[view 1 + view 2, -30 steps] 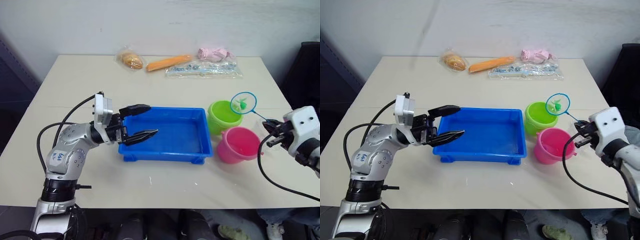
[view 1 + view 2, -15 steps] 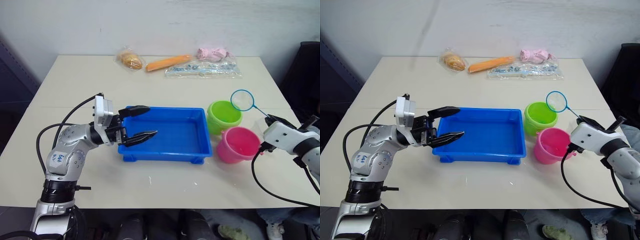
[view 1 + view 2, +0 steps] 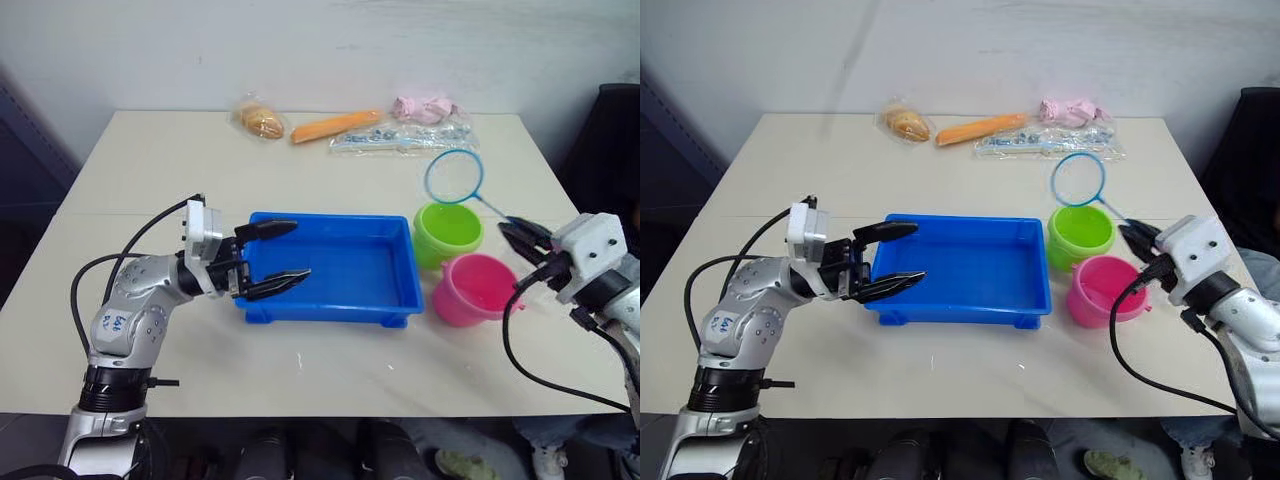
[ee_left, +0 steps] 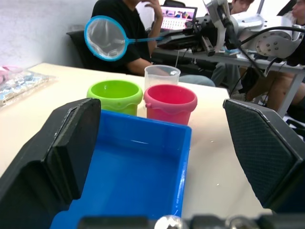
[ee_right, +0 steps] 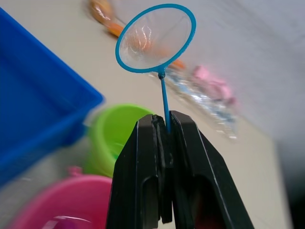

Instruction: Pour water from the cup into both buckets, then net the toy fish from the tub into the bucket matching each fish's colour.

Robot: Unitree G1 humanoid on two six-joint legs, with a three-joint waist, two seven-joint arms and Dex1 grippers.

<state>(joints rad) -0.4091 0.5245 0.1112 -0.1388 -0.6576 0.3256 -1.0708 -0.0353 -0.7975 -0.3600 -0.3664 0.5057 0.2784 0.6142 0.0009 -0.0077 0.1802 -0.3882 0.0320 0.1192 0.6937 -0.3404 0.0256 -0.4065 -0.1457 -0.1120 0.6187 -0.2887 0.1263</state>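
Note:
My left gripper (image 3: 298, 250) is open at the left end of the blue tub (image 3: 330, 311), both fingers held well above it. The right gripper (image 3: 507, 229) is shut on the thin handle of a blue-rimmed net (image 3: 453, 177). The net's hoop hangs empty just behind the lime green bucket (image 3: 448, 231). Next to that bucket stands the pink bucket (image 3: 476, 291), under the right gripper. The clear cup (image 4: 162, 76) stands behind both buckets in the left wrist view. The toy fish are out of view.
Along the table's far edge lie a bagged bun (image 3: 262, 121), an orange carrot-shaped toy (image 3: 336, 125), a pink bundle (image 3: 426, 106) and a clear plastic bag (image 3: 405, 136). A seated person (image 4: 126, 19) with a laptop shows beyond the table.
One second ago the net held a green fish over the green bucket. The net then turned and emptied, and it has now swung left and further back. The left gripper has barely moved.

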